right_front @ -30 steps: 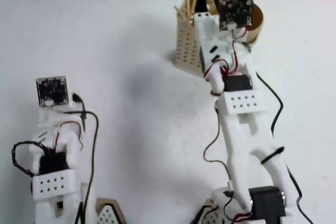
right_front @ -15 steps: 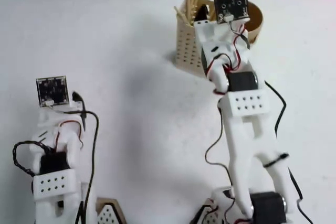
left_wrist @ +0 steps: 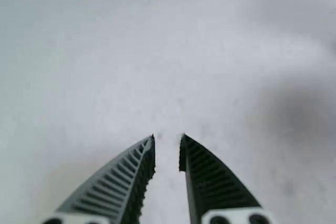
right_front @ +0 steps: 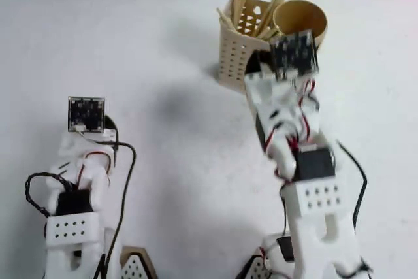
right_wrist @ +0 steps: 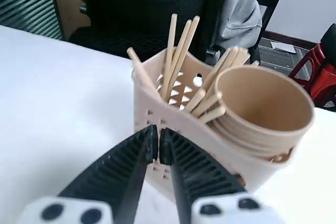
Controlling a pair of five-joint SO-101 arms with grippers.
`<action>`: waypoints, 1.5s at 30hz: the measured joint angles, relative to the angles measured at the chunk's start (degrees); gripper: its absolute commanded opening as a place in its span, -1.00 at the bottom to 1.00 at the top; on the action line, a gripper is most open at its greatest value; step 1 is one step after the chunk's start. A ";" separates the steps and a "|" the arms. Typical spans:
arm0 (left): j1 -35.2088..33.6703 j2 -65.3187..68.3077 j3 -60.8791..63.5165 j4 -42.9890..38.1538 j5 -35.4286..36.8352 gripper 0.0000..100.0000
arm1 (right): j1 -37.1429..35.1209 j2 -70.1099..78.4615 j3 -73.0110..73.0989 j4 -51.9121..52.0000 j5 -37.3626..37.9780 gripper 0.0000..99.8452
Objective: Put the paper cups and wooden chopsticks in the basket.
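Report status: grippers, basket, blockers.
Left gripper slightly open, empty. Right gripper shut, empty, near basket. Cups and chopsticks in basket. No blocker seen.

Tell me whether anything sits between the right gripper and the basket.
Nothing visible does. The right gripper, shut and empty, points straight at the wall of the basket. The chopsticks and paper cups stand inside the basket.
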 measured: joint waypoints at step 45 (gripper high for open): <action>12.13 -33.49 11.60 13.36 3.25 -0.77 | -0.97 -48.09 50.90 10.99 0.18 -0.96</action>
